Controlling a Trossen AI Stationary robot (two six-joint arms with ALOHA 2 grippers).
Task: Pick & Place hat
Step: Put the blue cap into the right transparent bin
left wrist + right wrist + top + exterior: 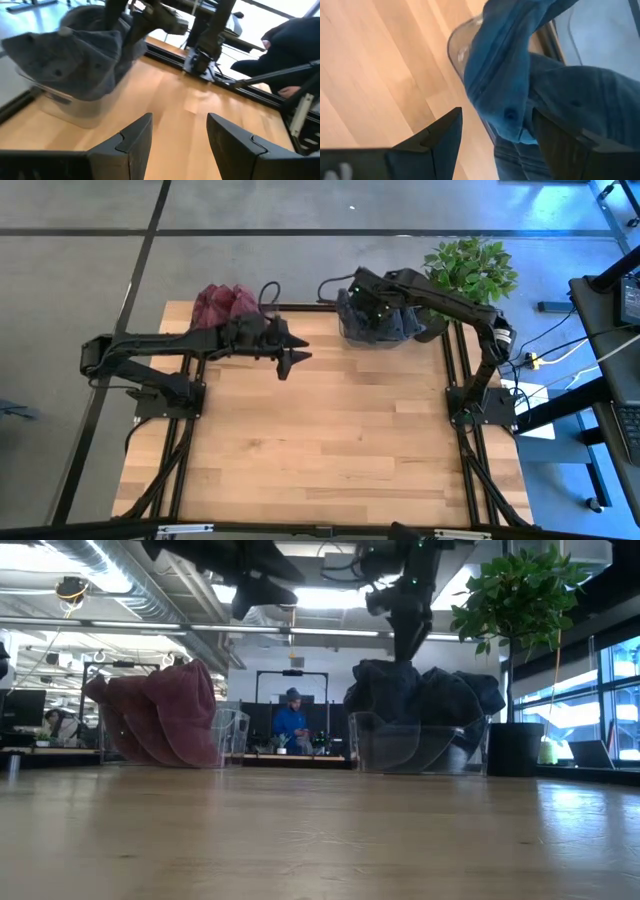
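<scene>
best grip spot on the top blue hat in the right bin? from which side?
Judgement: take the raised fold of the top blue hat that spills over the clear bin rim, coming straight down. The right tool, open, is already above it; the bin wall blocks a side approach.

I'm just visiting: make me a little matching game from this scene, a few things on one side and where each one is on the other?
Things:
1. red hats
2. dark blue hats
3. left claw
4. potted plant

Places:
A. beyond the table's far right corner
B. heaped in the clear bin at the far left of the table
C. open, above bare wood between the two bins
D. heaped in the clear bin under the right claw

Pairs: 1-B, 2-D, 3-C, 4-A
</scene>
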